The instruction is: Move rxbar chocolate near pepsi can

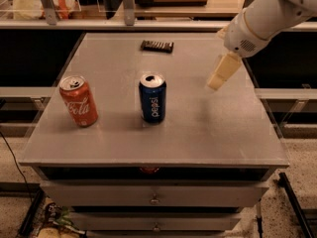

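Observation:
The rxbar chocolate (157, 46) is a small flat dark bar lying at the far middle of the grey table top (213, 128). The pepsi can (152, 98) is dark blue with a silver top and stands upright near the table's centre. My gripper (218, 79) hangs from the white arm at the upper right, above the table's right half. It is to the right of the pepsi can and in front and to the right of the bar, touching neither and holding nothing that I can see.
An orange-red Coca-Cola can (79, 101) stands upright at the left of the table. Drawers (154, 198) sit under the front edge. A shelf with rails and bagged items (44, 1) runs behind the table.

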`<state>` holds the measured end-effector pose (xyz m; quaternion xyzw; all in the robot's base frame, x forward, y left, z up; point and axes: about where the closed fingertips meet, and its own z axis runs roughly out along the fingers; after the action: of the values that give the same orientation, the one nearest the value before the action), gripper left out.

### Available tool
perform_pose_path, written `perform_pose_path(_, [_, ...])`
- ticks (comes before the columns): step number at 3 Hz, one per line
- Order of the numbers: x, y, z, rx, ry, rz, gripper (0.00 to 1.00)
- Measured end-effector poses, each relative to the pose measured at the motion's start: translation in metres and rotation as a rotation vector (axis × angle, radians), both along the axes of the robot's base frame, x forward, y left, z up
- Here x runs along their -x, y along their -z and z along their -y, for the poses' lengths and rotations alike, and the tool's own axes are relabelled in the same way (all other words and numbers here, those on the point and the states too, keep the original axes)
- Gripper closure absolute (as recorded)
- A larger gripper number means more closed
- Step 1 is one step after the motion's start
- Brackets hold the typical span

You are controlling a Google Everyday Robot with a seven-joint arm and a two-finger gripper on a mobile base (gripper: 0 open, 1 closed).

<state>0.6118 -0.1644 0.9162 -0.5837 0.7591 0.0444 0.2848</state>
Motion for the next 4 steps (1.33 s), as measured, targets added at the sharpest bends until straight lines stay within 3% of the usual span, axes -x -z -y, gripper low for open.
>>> perform_pose_path(2, [-0.08,0.032,-0.032,-0.277,0.027,0.046,0.0])
perform_pose_path(3, [-0.109,0.034,-0.046,-0.333,0.047,0.074,0.0])
perform_pose_path(4, [-0.13,0.039,-0.064,-0.324,0.054,0.071,0.0])
